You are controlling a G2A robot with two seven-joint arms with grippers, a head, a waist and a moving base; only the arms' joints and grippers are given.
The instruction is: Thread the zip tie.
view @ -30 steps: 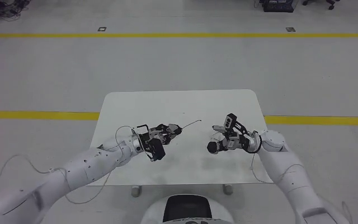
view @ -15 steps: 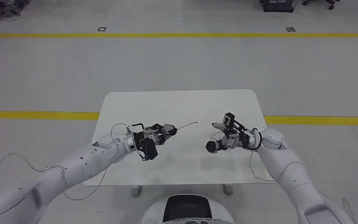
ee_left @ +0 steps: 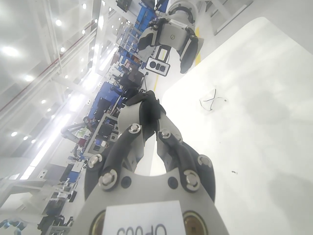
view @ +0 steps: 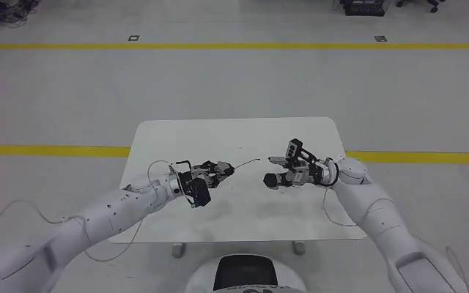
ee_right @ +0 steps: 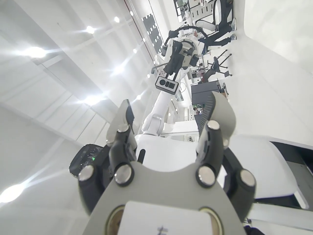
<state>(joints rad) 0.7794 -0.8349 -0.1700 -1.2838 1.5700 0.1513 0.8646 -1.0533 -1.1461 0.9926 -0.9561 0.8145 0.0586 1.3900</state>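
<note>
A white desk with rounded corners point(view: 293, 135) stands on a pale grey floor point(view: 234, 88) crossed by two yellow tape lines point(view: 220, 46) — one far off, one running under the desk. Over the desk's middle the left gripper point(view: 226, 170) is clamped on a thin black zip tie point(view: 248, 163), whose free end points toward the right gripper point(view: 274, 169) without touching it. The right gripper's fingers point(ee_right: 220, 113) stand wide apart, holding nothing. A few thin dark lines point(ee_left: 210, 101) cross on the desk surface — marks or loose strands, it cannot be told. Bright ceiling lights point(ee_left: 9, 51) and blue-framed workstations point(ee_left: 105, 94) show in the hall behind.
</note>
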